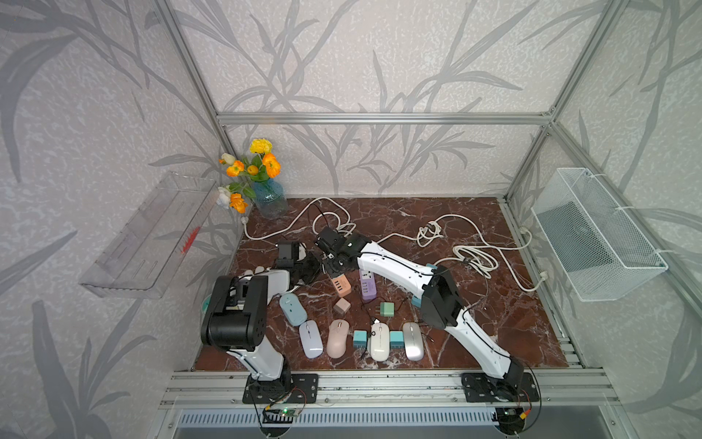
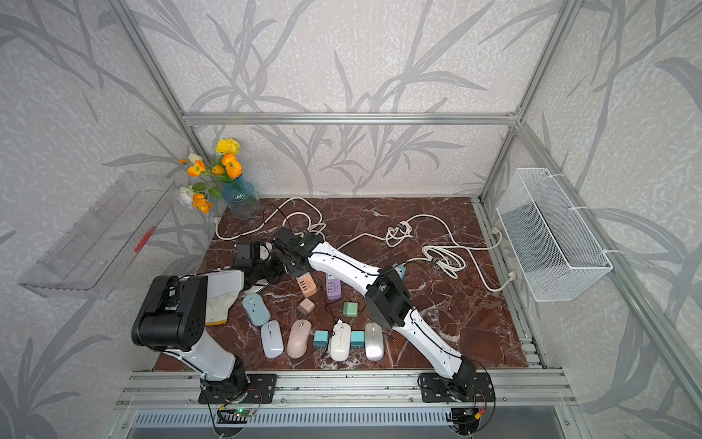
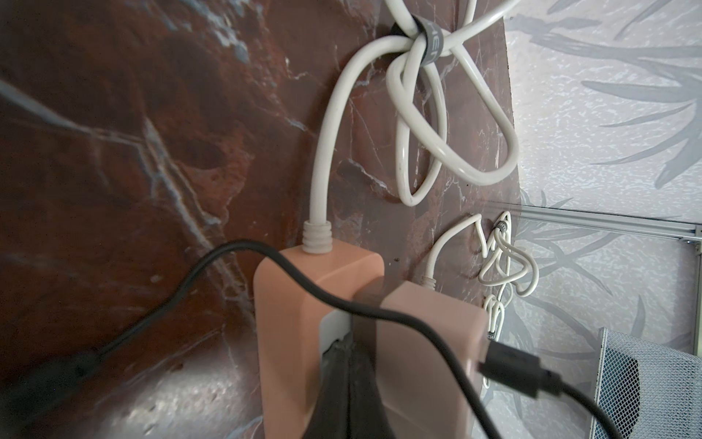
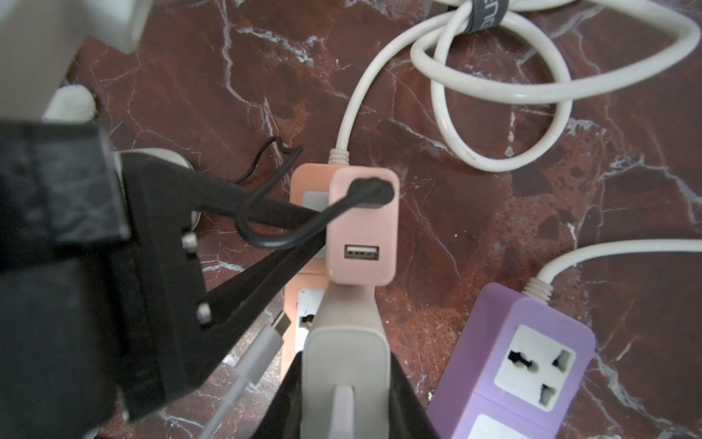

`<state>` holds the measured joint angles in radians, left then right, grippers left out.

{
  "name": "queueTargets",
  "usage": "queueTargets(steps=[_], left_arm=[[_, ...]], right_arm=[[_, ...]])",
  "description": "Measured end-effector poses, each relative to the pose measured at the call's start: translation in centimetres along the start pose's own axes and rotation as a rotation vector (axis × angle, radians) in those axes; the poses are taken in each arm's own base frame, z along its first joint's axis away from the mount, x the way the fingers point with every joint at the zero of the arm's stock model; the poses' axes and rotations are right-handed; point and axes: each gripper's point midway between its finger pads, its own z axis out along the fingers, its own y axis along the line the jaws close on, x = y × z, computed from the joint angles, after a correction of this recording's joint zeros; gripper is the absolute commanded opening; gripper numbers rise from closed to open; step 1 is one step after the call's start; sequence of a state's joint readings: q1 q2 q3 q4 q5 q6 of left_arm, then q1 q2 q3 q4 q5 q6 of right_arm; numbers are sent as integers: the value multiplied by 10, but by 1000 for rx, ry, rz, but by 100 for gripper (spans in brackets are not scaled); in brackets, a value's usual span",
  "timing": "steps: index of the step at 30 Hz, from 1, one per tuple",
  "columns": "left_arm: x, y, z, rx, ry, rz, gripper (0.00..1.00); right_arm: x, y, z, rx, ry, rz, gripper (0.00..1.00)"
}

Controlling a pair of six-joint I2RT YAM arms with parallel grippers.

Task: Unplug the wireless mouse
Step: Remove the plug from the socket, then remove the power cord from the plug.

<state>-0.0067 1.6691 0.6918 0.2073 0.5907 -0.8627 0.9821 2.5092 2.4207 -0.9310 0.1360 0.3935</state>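
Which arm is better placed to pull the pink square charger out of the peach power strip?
Right, probably. The right gripper is directly at the pink square charger, while the shut left gripper presses its black tips on the peach power strip beside it.

Left arm [image 1: 231,315] and right arm [image 1: 395,266] are showing white shells, black joints and thin black cables above black plates [image 1: 304,387] bolted to the aluminium rail [image 1: 380,380].
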Motion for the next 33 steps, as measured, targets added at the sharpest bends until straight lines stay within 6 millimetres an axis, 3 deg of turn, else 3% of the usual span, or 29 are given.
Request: queueTargets(steps=[4, 8, 11, 20, 24, 28, 33], left_arm=[[0, -1, 1, 4, 1, 2, 0], [0, -1, 1, 5, 1, 5, 0], [0, -1, 1, 5, 0, 8, 0], [-1, -5, -3, -1, -3, 20, 0], [9, -2, -16, -60, 9, 20, 11], [20, 2, -34, -124, 30, 19, 32], [14, -27, -58, -96, 11, 89, 50]], right_arm=[[-2, 2, -6, 23, -14, -34, 0], [-13, 18, -26, 14, -66, -50, 0], [-8, 24, -35, -7, -51, -43, 0], [-12, 7, -43, -39, -35, 8, 0], [-10, -8, -69, -62, -42, 30, 0], [-25, -14, -110, -126, -113, 58, 0], [-41, -25, -147, -205, -198, 110, 0]])
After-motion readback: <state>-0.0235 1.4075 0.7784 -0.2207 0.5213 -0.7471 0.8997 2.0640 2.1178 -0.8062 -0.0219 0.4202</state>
